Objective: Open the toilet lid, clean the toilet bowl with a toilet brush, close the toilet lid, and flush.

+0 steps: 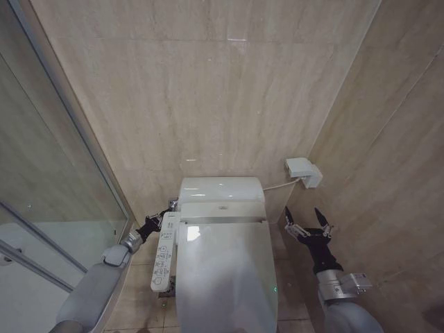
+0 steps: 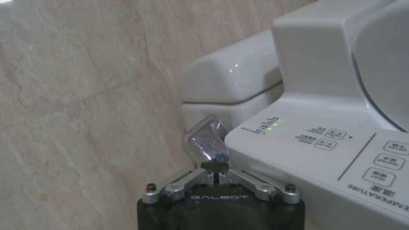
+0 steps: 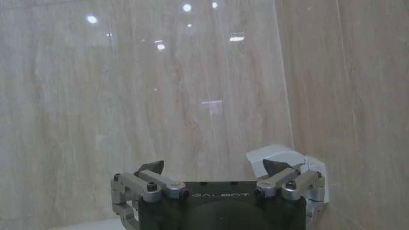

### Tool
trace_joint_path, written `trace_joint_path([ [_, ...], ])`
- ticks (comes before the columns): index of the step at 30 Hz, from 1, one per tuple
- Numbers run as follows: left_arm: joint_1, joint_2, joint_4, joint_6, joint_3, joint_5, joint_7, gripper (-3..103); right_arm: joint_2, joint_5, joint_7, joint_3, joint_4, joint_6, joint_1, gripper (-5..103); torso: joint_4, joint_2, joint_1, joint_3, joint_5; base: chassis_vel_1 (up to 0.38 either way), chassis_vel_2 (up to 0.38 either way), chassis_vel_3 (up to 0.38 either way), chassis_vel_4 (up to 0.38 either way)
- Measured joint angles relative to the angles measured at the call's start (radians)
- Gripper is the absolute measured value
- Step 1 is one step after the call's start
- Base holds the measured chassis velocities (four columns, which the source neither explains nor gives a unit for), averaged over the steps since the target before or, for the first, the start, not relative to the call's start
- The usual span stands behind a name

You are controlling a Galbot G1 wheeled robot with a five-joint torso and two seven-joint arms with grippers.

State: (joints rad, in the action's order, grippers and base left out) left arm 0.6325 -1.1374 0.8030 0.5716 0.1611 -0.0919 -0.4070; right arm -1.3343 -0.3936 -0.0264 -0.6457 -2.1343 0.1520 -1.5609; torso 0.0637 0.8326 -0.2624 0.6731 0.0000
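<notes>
With the toilet lid down, my closed left gripper meets the chrome flush lever mid-frame; my right gripper hangs open, empty.

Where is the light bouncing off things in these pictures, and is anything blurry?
Head view: soft glare on the closed toilet lid and tank top. Left wrist view: the chrome flush lever by the left gripper glints. Right wrist view: lamp spots on the wall tiles; the right gripper looks sharp.

Right tool spread wide before beige tiled wall, white wall box beside one fingertip.
</notes>
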Motion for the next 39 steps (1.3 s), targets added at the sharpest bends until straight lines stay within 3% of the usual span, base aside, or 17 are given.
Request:
trace_joint_path([
  [39, 0.033, 0.011, 0.047, -0.005, 0.031, 0.001, 0.004, 0, 0.0, 0.0, 0.0, 0.0, 0.0, 0.0, 0.0, 100, 0.0002, 0.0, 0.0, 0.0, -0.0001, 0.0, 0.0, 0.0, 0.0],
])
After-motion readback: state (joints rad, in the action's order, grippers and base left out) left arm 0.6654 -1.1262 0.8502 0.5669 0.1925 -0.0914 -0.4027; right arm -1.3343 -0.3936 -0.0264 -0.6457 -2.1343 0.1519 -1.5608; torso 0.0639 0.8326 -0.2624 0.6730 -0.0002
